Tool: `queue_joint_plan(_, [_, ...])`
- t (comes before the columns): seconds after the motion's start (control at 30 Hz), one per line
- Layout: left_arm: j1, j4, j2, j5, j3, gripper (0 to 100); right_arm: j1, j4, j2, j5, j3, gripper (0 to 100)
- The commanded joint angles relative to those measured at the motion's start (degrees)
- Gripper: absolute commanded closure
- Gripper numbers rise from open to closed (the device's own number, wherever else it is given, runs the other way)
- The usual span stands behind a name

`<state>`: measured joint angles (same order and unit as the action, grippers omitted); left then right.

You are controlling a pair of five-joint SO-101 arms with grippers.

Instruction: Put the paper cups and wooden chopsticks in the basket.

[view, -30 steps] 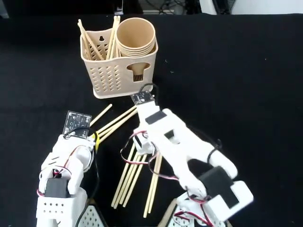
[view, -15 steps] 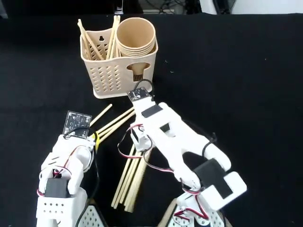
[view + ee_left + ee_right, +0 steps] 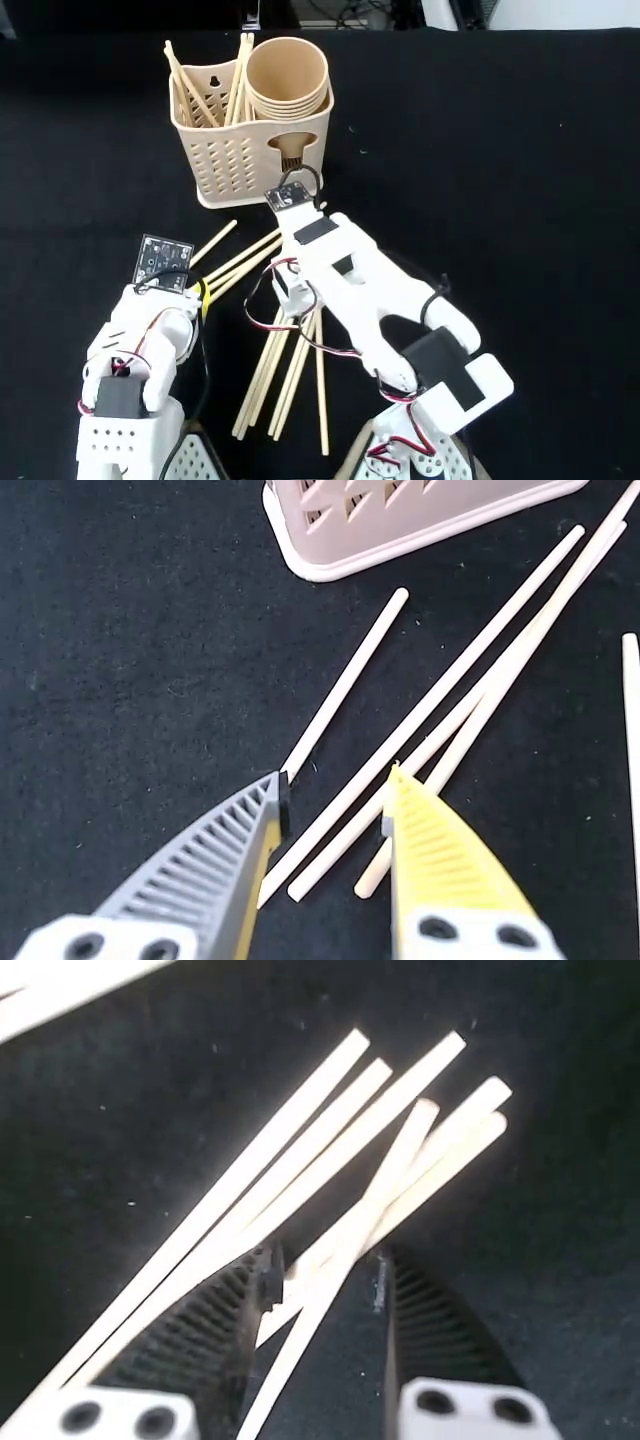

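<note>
High view: pale wooden chopsticks [image 3: 262,380] lie fanned loose on the black tablecloth [image 3: 520,180] between the two arms, near the cream perforated plastic basket [image 3: 235,160]. Basket holds the stacked tan paper cups [image 3: 288,75] in one compartment and more sticks in the other. Right gripper [image 3: 325,1280] closing, jaws straddling several loose sticks. Left gripper [image 3: 335,800] released, jaws apart over a few others.

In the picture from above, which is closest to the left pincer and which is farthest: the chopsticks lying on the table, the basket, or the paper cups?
Starting from the left pincer:
1. The chopsticks lying on the table, right at its tips.
2. The basket, farther back on the table.
3. The paper cups, stacked in the basket's compartment on the side away from this pincer.
</note>
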<state>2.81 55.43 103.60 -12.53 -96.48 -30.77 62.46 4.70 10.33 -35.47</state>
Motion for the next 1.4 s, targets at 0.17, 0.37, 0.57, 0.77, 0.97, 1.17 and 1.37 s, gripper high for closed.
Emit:
queue_joint_plan(0.17, [-0.6, -0.3, 0.6, -0.4, -0.8, 82, 0.5, 0.5, -0.3, -4.7, -3.5, 83.5])
queue_joint_plan(0.37, [-0.6, -0.3, 0.6, -0.4, -0.8, 82, 0.5, 0.5, -0.3, -5.0, -3.2, 89.7])
queue_joint_plan(0.57, [-0.6, -0.3, 0.6, -0.4, -0.8, 82, 0.6, -0.4, -0.4, -5.0, -3.1, 93.2])
queue_joint_plan(0.77, [-0.6, -0.3, 0.6, -0.4, -0.8, 82, 0.8, -0.3, -0.8, -7.1, -2.3, 98.5])
queue_joint_plan(0.97, [-0.6, -0.3, 0.6, -0.4, -0.8, 82, 3.7, -0.6, -0.9, -7.9, -2.2, 98.6])
queue_joint_plan(1.17, [-0.6, -0.3, 0.6, -0.4, -0.8, 82, 10.3, -0.5, -4.5, -12.9, -0.9, 98.6])
queue_joint_plan(1.37, [-0.6, -0.3, 0.6, -0.4, -0.8, 82, 16.4, 0.4, -16.7, -18.8, -0.6, 98.6])
